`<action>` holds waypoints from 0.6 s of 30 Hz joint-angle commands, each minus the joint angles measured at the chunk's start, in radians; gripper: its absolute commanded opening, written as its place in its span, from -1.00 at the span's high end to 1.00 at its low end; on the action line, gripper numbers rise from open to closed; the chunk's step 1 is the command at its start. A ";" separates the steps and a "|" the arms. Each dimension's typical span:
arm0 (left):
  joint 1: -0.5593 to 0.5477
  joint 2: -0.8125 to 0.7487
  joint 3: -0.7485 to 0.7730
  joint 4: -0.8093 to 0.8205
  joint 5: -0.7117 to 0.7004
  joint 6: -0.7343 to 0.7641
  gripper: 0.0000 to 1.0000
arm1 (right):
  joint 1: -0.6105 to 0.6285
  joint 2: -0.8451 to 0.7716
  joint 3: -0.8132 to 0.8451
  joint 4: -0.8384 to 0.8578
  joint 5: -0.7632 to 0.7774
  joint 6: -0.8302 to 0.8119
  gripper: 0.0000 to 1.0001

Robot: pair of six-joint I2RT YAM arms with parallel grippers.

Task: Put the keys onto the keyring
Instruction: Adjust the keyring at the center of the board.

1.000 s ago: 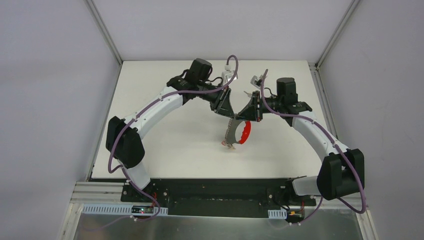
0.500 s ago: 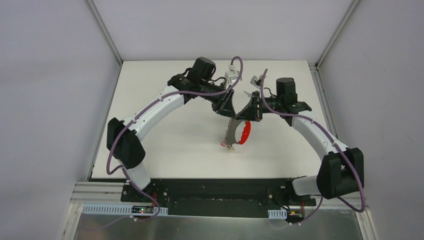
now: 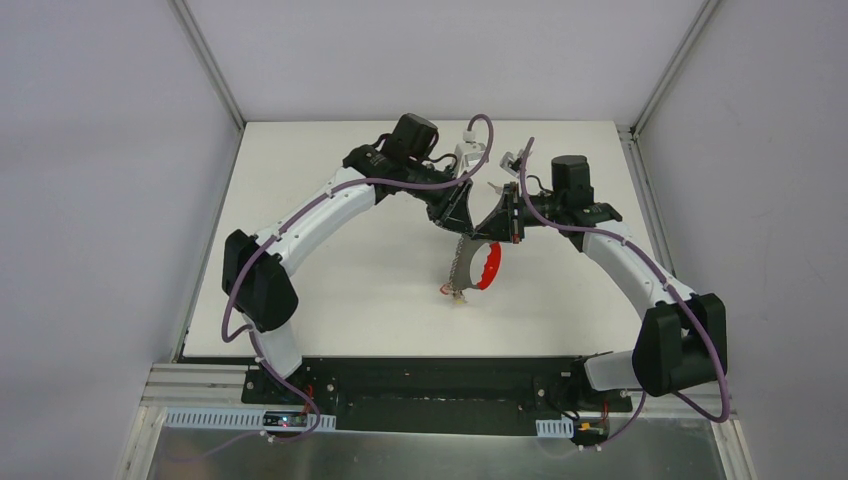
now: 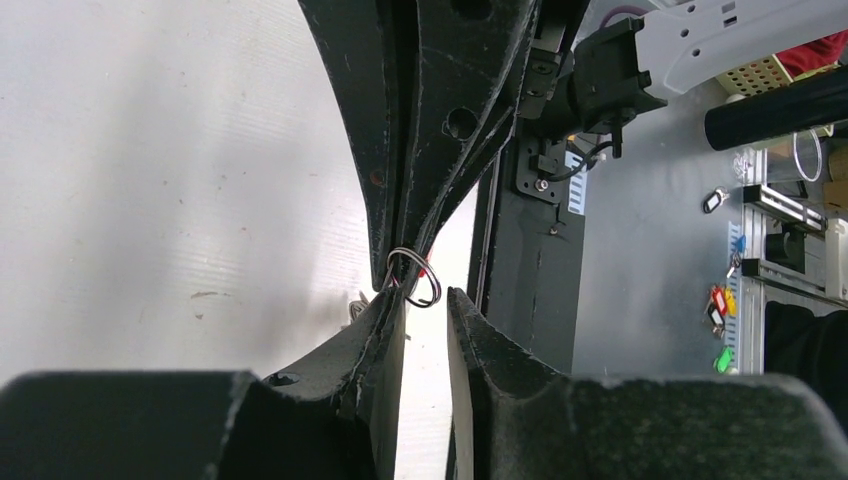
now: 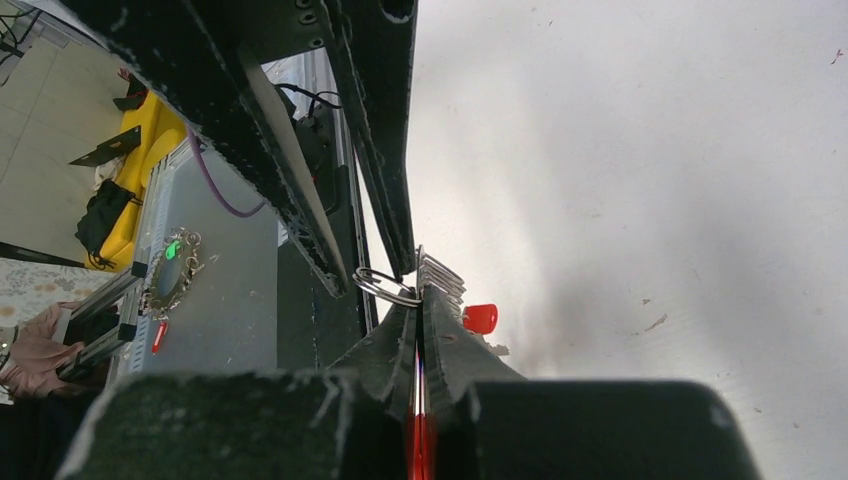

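Observation:
My right gripper [image 3: 478,232] is shut on the keyring [image 3: 487,266], which hangs below it, red half to the right and grey clip half [image 3: 462,262] to the left. A key or keys [image 3: 457,292] dangle at its low end, too small to count. In the right wrist view the right gripper [image 5: 420,295] pinches the red loop [image 5: 418,440], with metal clips [image 5: 440,272], a red key tag [image 5: 480,318] and a small wire split ring [image 5: 385,287] at its tips. My left gripper [image 3: 457,220] faces it tip to tip. Its jaws stand apart, and the left gripper [image 4: 425,295] has the split ring [image 4: 415,277] at its tips.
The white table [image 3: 330,280] lies under both arms. The black base rail [image 3: 430,380] runs along the near edge. Beyond it, in the left wrist view, a bench holds spare coloured tags [image 4: 718,305].
My left arm has shifted a little to the right, closing in on the right gripper. The right gripper and the hanging keyring have stayed in place.

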 commanded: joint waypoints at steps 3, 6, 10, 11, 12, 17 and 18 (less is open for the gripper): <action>-0.012 0.005 0.042 -0.014 -0.001 0.041 0.69 | 0.004 0.006 0.006 0.037 -0.042 0.013 1.00; -0.013 0.009 0.045 -0.013 0.000 0.040 0.81 | 0.003 0.008 0.008 0.038 -0.041 0.015 1.00; -0.013 0.019 0.063 -0.014 0.001 0.029 0.88 | 0.003 0.007 0.006 0.039 -0.037 0.016 1.00; -0.013 0.021 0.066 -0.016 0.001 0.029 0.90 | 0.004 0.007 0.006 0.040 -0.035 0.015 1.00; -0.013 0.024 0.068 -0.015 0.001 0.026 0.91 | 0.003 0.006 0.006 0.038 -0.035 0.016 1.00; -0.013 0.041 0.081 -0.011 0.017 0.009 1.00 | 0.004 0.006 0.006 0.038 -0.035 0.015 1.00; -0.013 0.044 0.084 -0.010 0.023 0.003 1.00 | 0.004 0.006 0.006 0.037 -0.033 0.015 1.00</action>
